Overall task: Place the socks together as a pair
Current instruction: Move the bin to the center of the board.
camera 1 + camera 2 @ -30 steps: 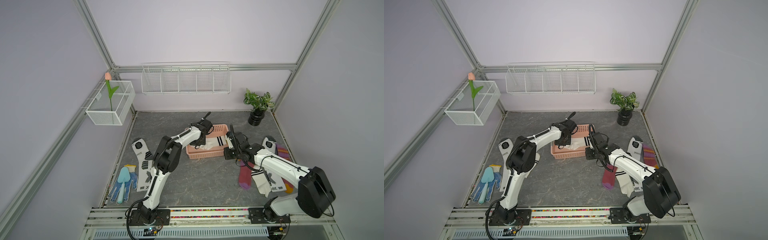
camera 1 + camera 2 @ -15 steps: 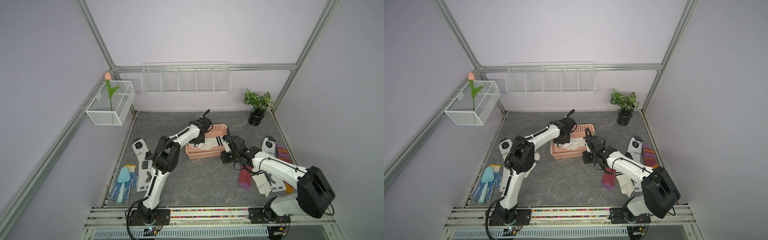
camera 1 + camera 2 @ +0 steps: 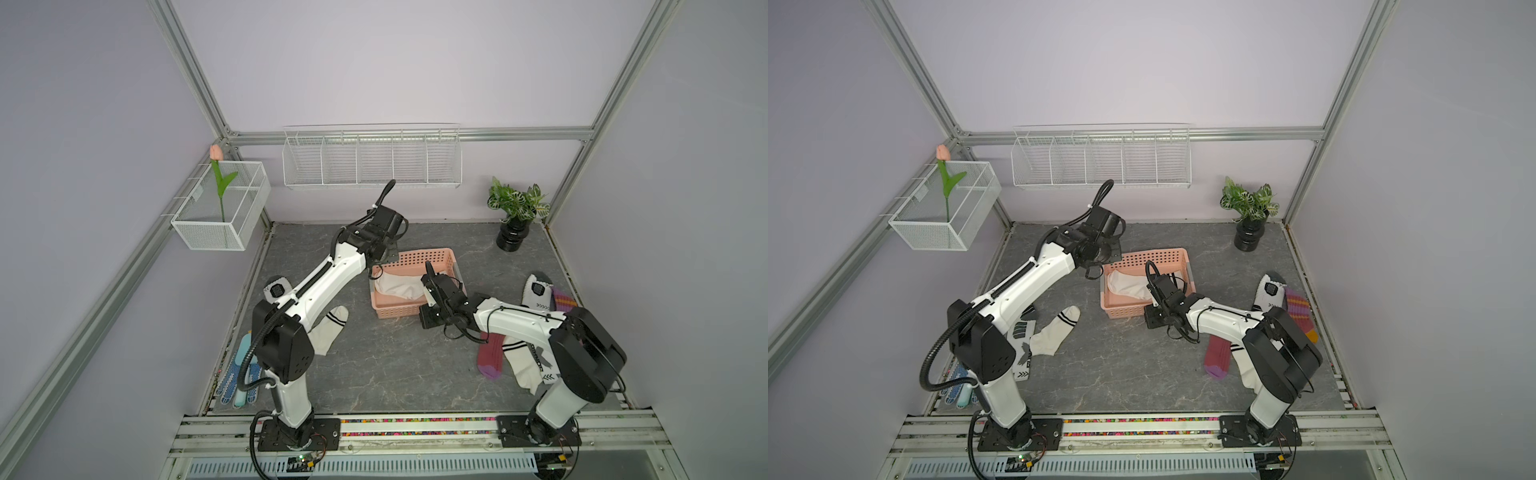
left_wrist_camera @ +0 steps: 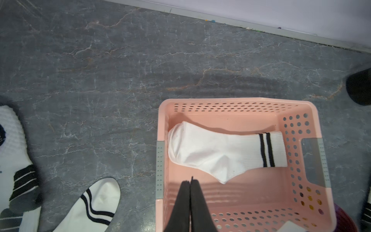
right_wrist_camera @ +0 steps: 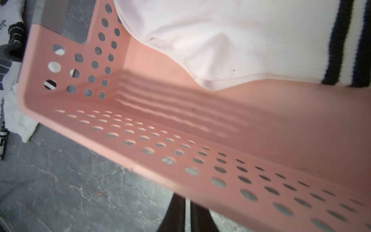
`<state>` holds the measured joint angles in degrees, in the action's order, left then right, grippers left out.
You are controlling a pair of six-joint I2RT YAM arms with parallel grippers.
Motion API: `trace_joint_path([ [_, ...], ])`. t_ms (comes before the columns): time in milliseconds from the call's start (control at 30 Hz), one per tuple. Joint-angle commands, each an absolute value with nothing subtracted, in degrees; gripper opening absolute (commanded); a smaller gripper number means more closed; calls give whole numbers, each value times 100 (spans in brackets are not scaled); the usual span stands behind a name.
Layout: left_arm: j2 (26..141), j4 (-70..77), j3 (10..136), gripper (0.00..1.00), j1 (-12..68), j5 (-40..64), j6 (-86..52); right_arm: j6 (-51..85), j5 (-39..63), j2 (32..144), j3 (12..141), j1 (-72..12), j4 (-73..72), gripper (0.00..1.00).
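1. Sock (image 4: 210,152): white, two black cuff stripes. It lies flat in the pink basket (image 4: 241,100), toe at one short end and cuff at the other, with a soft crease at the heel.
2. Second striped sock (image 3: 328,332): on the floor (image 3: 395,365) beside the left arm, outside the basket and apart from the first.
3. Sports sock (image 3: 1021,345): white with grey-black marks, just beside the second striped sock and partly under the left arm.
4. Right side: maroon sock (image 3: 490,357) with a purple toe, partly under the right arm. Striped maroon sock (image 3: 1298,309) lies beside a right sports sock (image 3: 1271,291), near the wall.
5. Left gripper (image 4: 190,180): jaws pressed together with nothing between them. The tips are over the basket bottom, just short of the sock's heel.
6. Right gripper (image 5: 187,204): outside the basket's long wall, tips hidden behind the rim. Jaws closed; no grasp seen.
7. Floor: grey, marble-veined, matte.
8. Room: lilac walls, aluminium frame. Wire shelf (image 3: 372,160) on the back wall. Wire box (image 3: 220,208) with a tulip (image 3: 216,153) on the left wall. Plant (image 3: 517,203) in the back right corner. Glove (image 3: 227,380) and trowel (image 3: 244,345) at the front left.
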<state>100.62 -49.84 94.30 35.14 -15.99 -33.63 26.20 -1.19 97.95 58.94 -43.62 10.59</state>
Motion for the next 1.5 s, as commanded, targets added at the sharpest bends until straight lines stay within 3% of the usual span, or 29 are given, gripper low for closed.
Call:
trace_joint_path([
  [0, 9649, -4652, 8669, 11, 3399, -1518, -3703, 2718, -413, 10066, 6237, -4383, 835, 11],
  [133, 9063, -4450, 7857, 13, 3359, -1541, -3870, 2637, -571, 10468, 6651, -4324, 888, 12],
  [333, 8362, -4341, 6858, 25, 3202, -1869, -4223, 2406, -602, 10915, 7173, -4124, 979, 12],
  [700, 7736, -4325, 5908, 34, 2980, -1866, -4563, 2165, -361, 11210, 7621, -3802, 1072, 12],
  [1000, 7863, -4252, 5442, 47, 2867, -1872, -4874, 2166, -430, 9077, 6338, -3886, 1287, 21],
  [1467, 8706, -3235, 4903, 47, 2390, -1493, -4580, 2816, -1278, 5563, 3833, -3307, 2459, 35],
])
